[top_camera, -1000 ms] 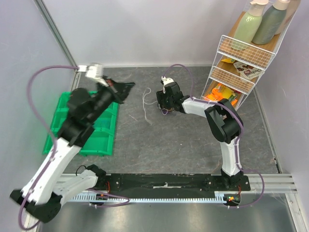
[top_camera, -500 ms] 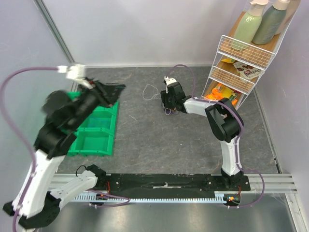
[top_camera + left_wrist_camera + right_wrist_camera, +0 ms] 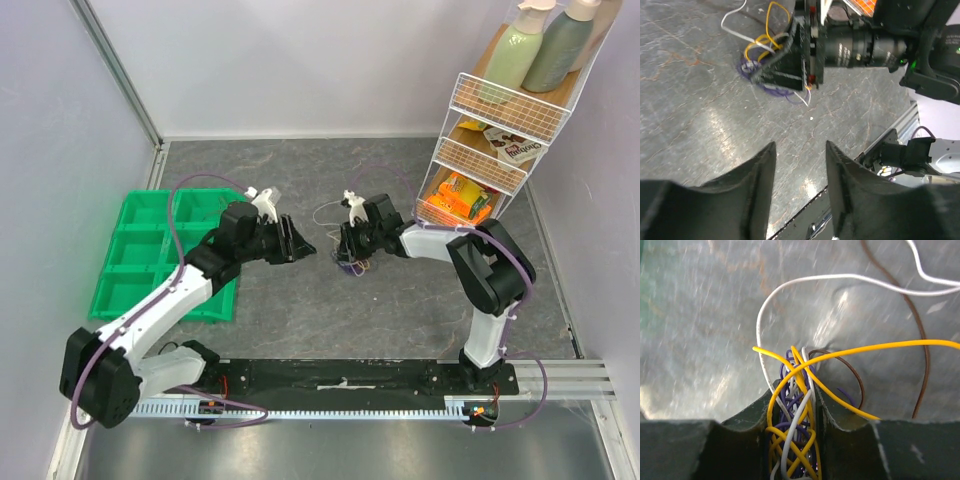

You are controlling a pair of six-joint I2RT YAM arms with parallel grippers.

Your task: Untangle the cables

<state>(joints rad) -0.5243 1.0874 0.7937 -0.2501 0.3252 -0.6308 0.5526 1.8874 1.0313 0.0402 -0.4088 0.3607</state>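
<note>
1. Cables (image 3: 799,367): a small tangle of thin, flexible purple, yellow, white and brown wires. It lies on the grey stone-patterned table (image 3: 400,310) near the middle, between the two arms.
2. Right gripper (image 3: 793,400): its dark fingers are drawn close together and pinch the core of the tangle. Purple, yellow and white strands run down through the narrow gap between them.
3. Loose ends: one white loop and one yellow strand arc out beyond the fingertips. A brown wire curves away to the side, and all of them rest on the table.
4. Left gripper (image 3: 800,150): the two dark fingers stand apart with nothing between them. It hangs well above bare table, just beside the tangle but not touching it, and points toward the right gripper.
5. Green plastic tray with compartments (image 3: 130,250): sits at the left edge of the table, well apart from the cables, with the left arm reaching across its near corner.
6. White wire rack (image 3: 500,110): stands at the far right and holds bottles on top and snack packets on the lower shelves.
</note>
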